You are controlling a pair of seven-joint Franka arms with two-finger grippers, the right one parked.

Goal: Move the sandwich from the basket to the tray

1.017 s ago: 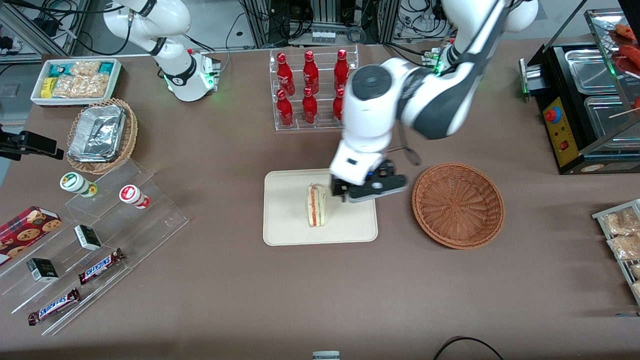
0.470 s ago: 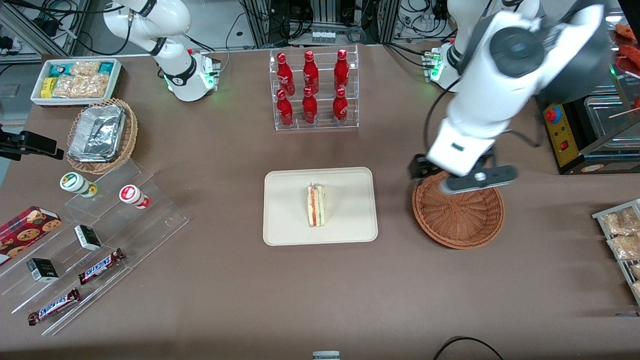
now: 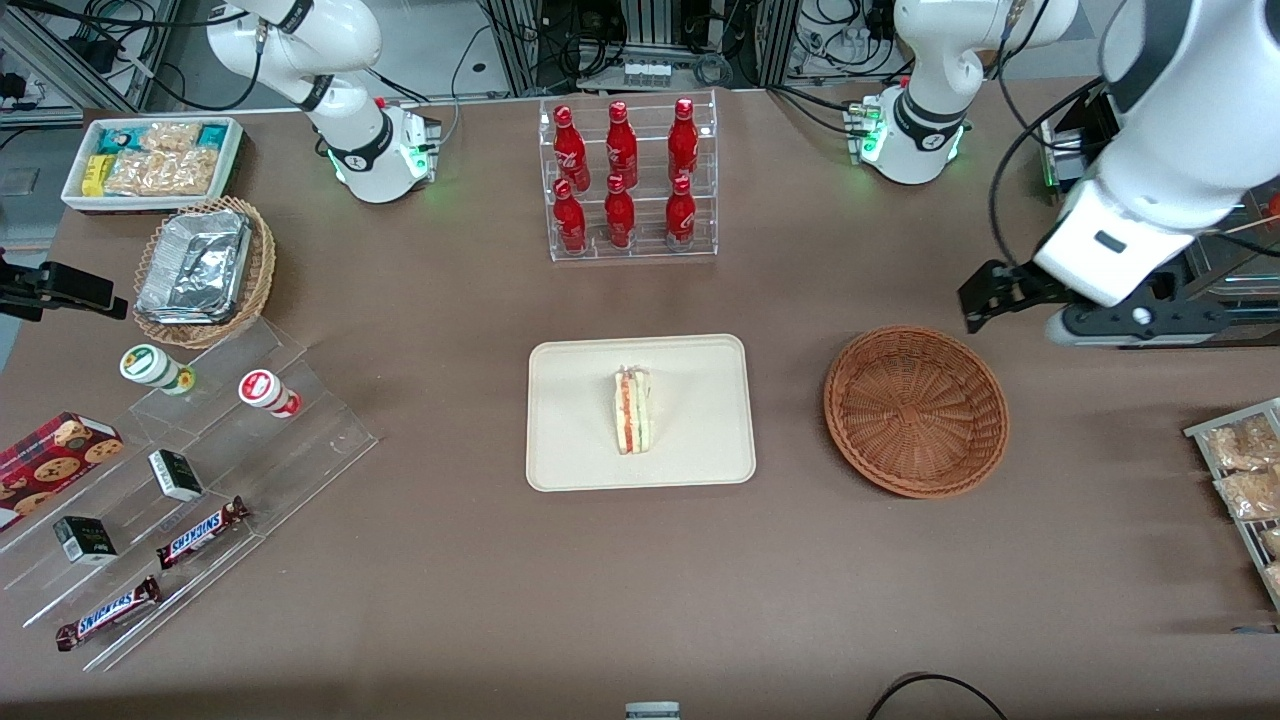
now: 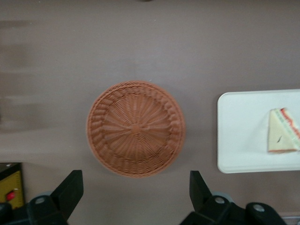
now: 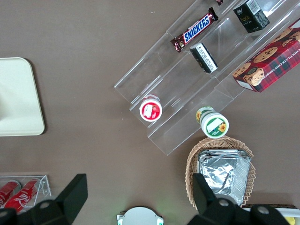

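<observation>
The sandwich, a pale wedge with red and green filling along its cut edge, lies on the cream tray at mid-table. The wrist view shows the sandwich on the tray too. The reddish-brown wicker basket stands beside the tray, toward the working arm's end, with nothing in it. My gripper hangs high above the table, past the basket's rim toward the working arm's end. In the wrist view the gripper is open with only bare table between its fingers, the basket below.
A clear rack of red bottles stands farther from the camera than the tray. A black machine and a snack rack sit at the working arm's end. Acrylic steps with candy bars and a tan basket of foil trays lie toward the parked arm's end.
My gripper left the sandwich on the tray, then rose and swung across the basket toward the working arm's end. The sandwich and tray have stayed put.
</observation>
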